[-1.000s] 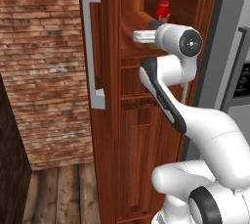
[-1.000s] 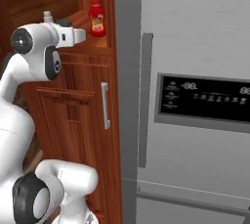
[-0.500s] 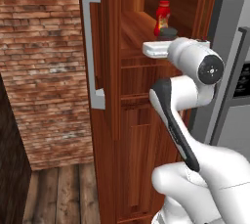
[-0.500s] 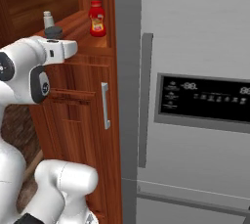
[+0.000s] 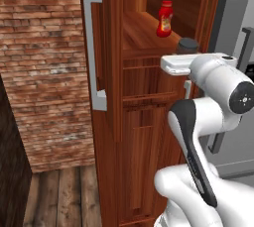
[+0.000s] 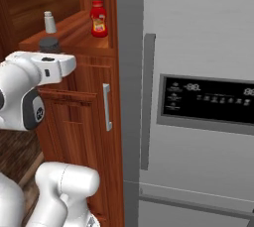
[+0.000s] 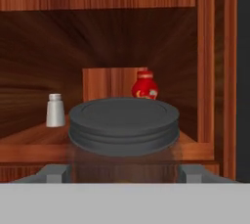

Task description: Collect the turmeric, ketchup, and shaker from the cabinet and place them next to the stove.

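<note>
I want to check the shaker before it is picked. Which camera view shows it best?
The hand view: the shaker stands whole on the shelf, unblocked. The right base view shows it small.

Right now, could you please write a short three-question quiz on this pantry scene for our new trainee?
1. True or false: the ketchup lies on its side.
2. Which item on the cabinet shelf is nearest the gripper? A) shaker B) turmeric C) ketchup
3. Fill in: the gripper's jaws stand ____ on either side of the turmeric jar.

Key: 1 false; 2 A; 3 closed
</note>
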Tool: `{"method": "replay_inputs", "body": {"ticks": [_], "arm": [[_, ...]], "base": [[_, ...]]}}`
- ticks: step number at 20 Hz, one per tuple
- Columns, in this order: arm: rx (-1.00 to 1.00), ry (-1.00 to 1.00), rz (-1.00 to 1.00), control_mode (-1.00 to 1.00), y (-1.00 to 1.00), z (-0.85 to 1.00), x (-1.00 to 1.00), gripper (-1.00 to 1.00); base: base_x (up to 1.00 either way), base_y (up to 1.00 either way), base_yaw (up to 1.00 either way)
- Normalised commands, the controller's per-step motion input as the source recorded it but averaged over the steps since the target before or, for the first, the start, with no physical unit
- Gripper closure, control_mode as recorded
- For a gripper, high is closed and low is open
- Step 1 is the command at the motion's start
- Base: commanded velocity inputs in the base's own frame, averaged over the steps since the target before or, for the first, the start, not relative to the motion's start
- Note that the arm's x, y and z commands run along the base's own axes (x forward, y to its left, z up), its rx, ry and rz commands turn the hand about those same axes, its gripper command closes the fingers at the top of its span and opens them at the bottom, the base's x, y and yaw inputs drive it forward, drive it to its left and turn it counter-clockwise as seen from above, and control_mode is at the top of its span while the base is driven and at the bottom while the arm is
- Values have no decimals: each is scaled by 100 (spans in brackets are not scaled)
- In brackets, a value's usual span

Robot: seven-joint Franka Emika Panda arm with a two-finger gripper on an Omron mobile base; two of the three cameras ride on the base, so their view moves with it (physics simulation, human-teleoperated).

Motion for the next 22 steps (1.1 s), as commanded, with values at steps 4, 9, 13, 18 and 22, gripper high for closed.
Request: {"method": "replay_inputs", "body": {"ticks": [4, 9, 13, 18, 22], "arm": [[0, 0, 0, -100, -8, 1, -40, 100], [0, 5, 0, -100, 0, 5, -39, 100], [0, 9, 0, -100, 0, 18, -39, 100], [0, 11, 0, -100, 0, 25, -36, 100], [0, 18, 0, -100, 0, 34, -19, 100]], "base": [[0, 0, 0], [0, 0, 0], [0, 0, 0], [0, 0, 0], [0, 0, 0]]}}
